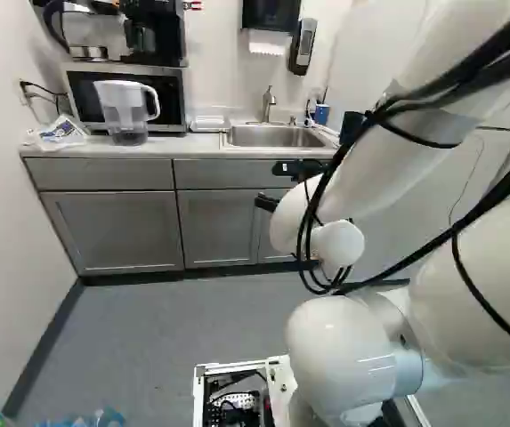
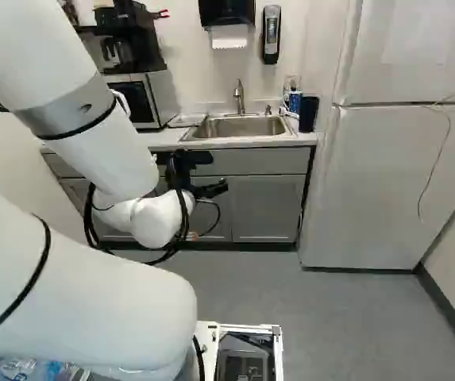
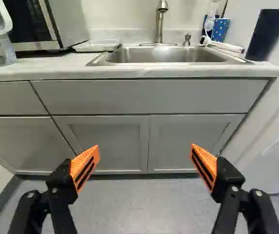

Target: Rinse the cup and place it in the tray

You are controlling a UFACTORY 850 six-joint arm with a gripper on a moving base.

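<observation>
So, going L to R about the sink (image 3: 163, 56): well left of it, on the smooth pale worktop (image 3: 46, 68), stands a clear pitcher (image 1: 127, 111) w/ a white handle, in front of the boxy microwave (image 1: 171, 102). Just left of the sink lies the low, flat white tray (image 3: 96, 45), prob. the drop-off; no cup shows on it. The sink is a squared metal basin w/ rounded corners, slim faucet (image 3: 160, 22) behind. Ahead of and below its front edge, my pincer (image 3: 145, 147) hangs spread wide, ribbed orange pads (image 3: 84, 166) well apart, nothing gripped. Right of the sink, toward the wall, is the blue dotted cup (image 3: 220, 30), prob. my target, tho the tall dark tumbler (image 3: 268, 34) there could be meant. Progress: approx. nil, AFAICT. To do: grasp, rinse, set in tray.
</observation>
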